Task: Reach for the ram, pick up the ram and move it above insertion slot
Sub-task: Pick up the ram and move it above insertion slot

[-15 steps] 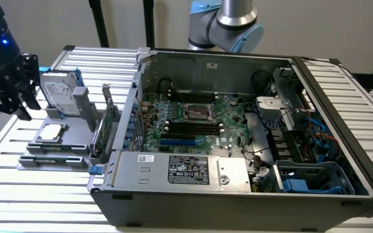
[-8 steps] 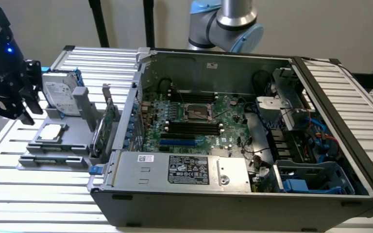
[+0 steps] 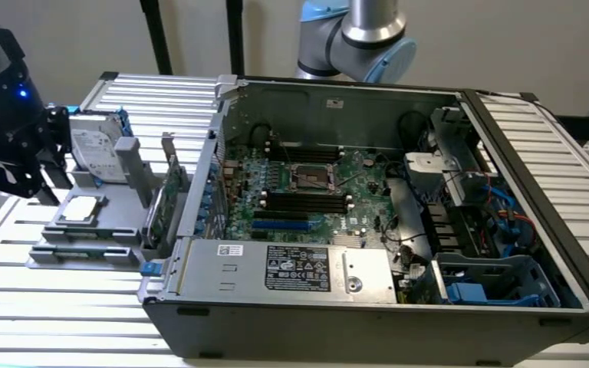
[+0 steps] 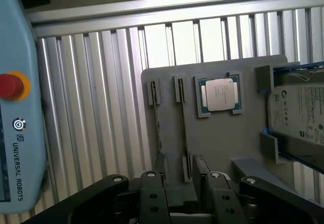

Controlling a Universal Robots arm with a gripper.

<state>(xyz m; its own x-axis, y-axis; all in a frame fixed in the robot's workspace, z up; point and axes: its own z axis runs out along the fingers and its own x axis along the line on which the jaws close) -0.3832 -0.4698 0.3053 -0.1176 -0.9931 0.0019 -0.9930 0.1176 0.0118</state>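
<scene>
Gripper (image 4: 179, 169), jaws part open, hangs by the ram (image 4: 182, 127) — stood on edge in its holder (image 4: 223, 143) for straddling

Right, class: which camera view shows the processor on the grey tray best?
The wrist view: the processor faces the camera squarely, silver lid and green border plain, seated in the grey tray. The exterior view shows the processor at a slant, at that view's left, near the hard drive.
</scene>
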